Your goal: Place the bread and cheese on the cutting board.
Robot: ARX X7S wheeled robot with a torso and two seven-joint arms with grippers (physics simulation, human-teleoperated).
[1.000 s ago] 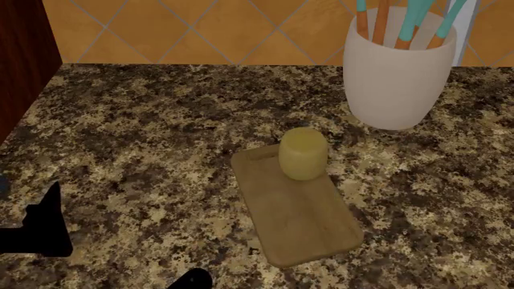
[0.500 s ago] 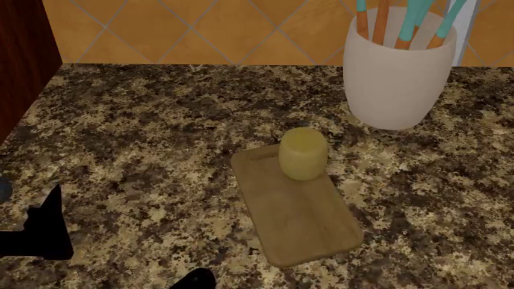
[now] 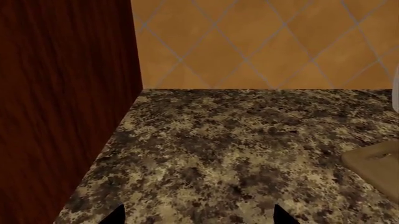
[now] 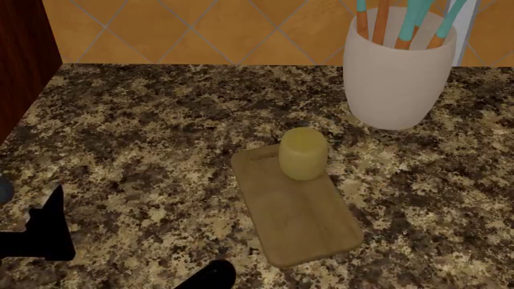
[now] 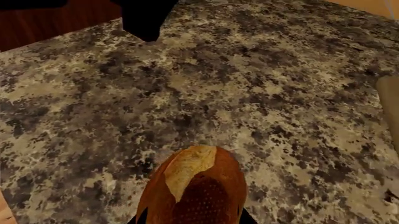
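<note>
- Change vs a sec ago: the dark shape at 6 o'clock of the head view, the right gripper, has pushed further into frame, edging up toward the cutting board. Left gripper at 8 o'clock has barely shifted.
- Bread: sits close under the right wrist cam, reddish-brown w/ pale split on top, seemingly above the desk. Dark finger tips show at both its flanks, so the right fingers look closed around it, narrow gap, roll between. Bread itself not visible in head view.
- Cheese: already upright on the board's far end, near 12 o'clock of the board, touching it. Half of the task looks done.
- Board's near part is bare wood; its edge shows in the right wrist view, apart from the roll.
- Left fingers: two tips spread wide in the left wrist view, nothing between them, only desk below; board corner off to one side.
- Meaning: I judge the bread is in transport to the board; next needs carry over bare wood, lower, release.
- White crock stands beyond the cheese, well clear of the path.
</note>
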